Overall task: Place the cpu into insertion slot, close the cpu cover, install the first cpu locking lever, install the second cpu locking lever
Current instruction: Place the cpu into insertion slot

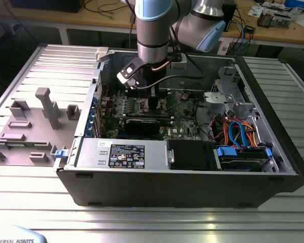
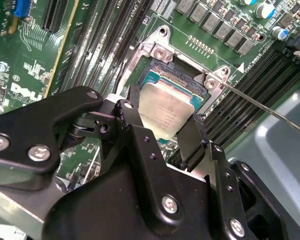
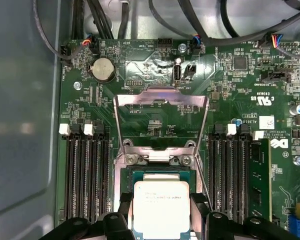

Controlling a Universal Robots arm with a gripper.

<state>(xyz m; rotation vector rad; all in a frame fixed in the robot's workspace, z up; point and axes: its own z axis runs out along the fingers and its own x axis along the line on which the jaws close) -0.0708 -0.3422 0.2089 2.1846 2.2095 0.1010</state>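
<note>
At the exterior view's upper middle, the gripper [image 1: 152,98] pinches the cpu [image 3: 161,206] in its fingers over the insertion slot [image 3: 155,176], cpu cover [image 3: 161,101] raised.

Silver-grey square cpu [image 3: 161,207] just above insertion slot [image 3: 155,175], partly covering it. Silvery cpu cover [image 3: 161,100] swung open, hinged at slot's edge.

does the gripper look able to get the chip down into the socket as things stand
Probably yes. The gripper holds the chip by its sides just over the socket, and the cover stands swung open, leaving the socket bare beneath.
</note>
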